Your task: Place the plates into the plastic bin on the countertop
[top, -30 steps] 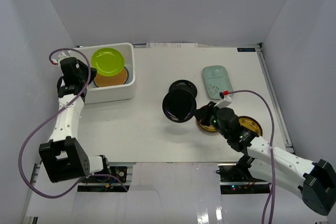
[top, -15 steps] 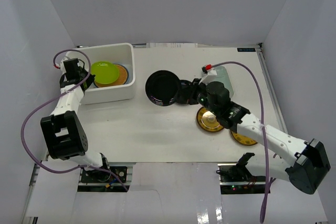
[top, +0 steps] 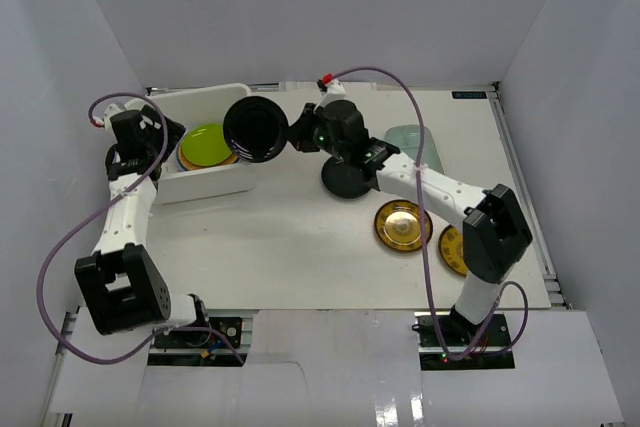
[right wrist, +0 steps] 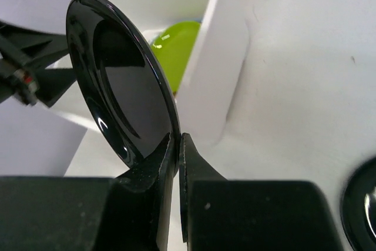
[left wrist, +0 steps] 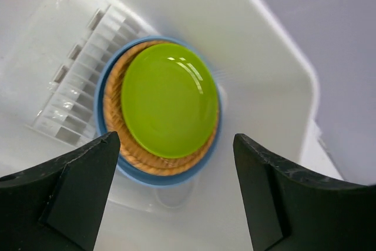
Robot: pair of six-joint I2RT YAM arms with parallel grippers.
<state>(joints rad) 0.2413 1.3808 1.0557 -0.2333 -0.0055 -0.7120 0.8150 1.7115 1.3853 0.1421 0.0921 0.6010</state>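
Observation:
The white plastic bin (top: pixel 212 184) stands at the countertop's back left. Inside it a lime green plate (left wrist: pixel 169 99) lies on a wicker plate (left wrist: pixel 126 145), which rests on a light blue plate (left wrist: pixel 147 177). My left gripper (left wrist: pixel 176 145) hangs open just above this stack, holding nothing. My right gripper (right wrist: pixel 178 139) is shut on the rim of a glossy black plate (top: pixel 255 130), held roughly flat over the bin's right wall (right wrist: pixel 217 57). On the countertop lie a second black plate (top: pixel 348 179), two gold plates (top: pixel 402 225) (top: pixel 452 247) and a mint plate (top: pixel 410 142), partly hidden by my right arm.
Pale grey walls enclose the white countertop (top: pixel 300 247). The right arm stretches across the middle from its base at the near right. A purple cable (top: pixel 400 82) loops above the right arm, and another trails beside the left arm.
My right arm has swung left, carrying the black plate from the table's middle to the bin's right wall. My left gripper has lowered the lime green plate onto the stack and opened.

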